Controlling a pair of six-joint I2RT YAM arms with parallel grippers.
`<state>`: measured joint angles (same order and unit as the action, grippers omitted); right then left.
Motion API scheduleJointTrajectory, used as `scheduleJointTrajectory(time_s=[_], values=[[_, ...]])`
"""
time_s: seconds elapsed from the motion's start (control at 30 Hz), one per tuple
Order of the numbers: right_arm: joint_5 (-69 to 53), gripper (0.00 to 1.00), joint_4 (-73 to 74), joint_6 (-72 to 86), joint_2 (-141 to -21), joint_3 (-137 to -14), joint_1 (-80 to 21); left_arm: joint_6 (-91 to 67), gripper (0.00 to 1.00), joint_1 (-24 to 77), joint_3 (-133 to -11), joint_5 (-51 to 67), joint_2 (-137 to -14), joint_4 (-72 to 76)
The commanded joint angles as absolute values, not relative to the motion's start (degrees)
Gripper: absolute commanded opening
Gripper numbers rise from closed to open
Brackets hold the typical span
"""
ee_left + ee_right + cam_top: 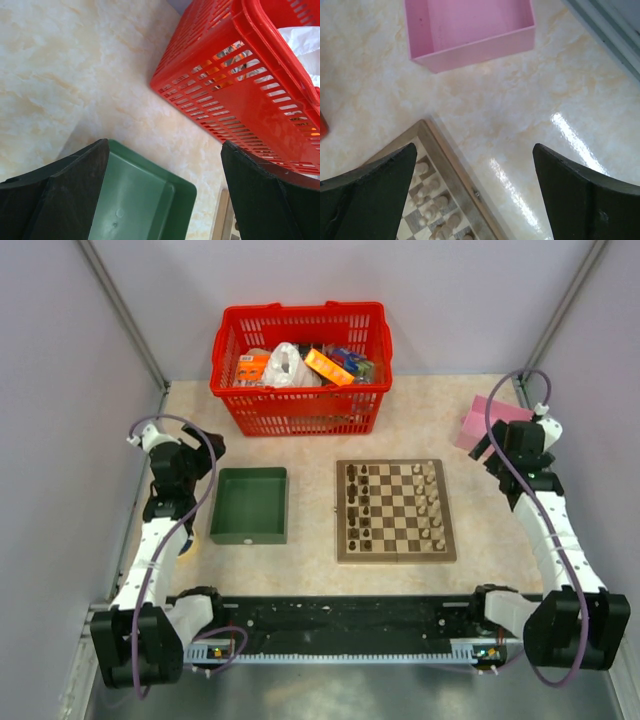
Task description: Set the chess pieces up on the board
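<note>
Over on the left, our left gripper [165, 150] hangs with its jaws spread wide and nothing in them, above a corner of the green tray [140, 200], next to the red basket [300, 410]. In the middle, the board [395, 556] looks fully dressed to us: dark chess pieces [357, 505] in two files on its left side, pale chess pieces [432, 505] in two files on its right. Whether each one sits centred is too small to tell. Our right gripper [474, 150] is wide open and empty too, over the table [520, 100] between the board's corner and the pink box [470, 25]. So we'd call it wrap-up time. Any move from here should go up and away, never low across those pale rows, since they'd probably tip easily.
</note>
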<state>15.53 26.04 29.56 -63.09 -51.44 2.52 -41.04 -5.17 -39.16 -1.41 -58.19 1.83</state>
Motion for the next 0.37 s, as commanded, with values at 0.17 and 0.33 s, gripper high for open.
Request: scheduleJointTrajectory(time_s=[0.17,0.33], values=[[26.27,0.99,12.23,29.01,-62.32,-45.89,8.79,-37.01,0.99,-5.54,-42.72,-10.45,-59.41,-1.06],[28.3,0.99,2.4,25.68,-62.14,-39.57,8.79,-34.2,0.99,-5.27,-43.42,-14.14,-62.31,-2.02]])
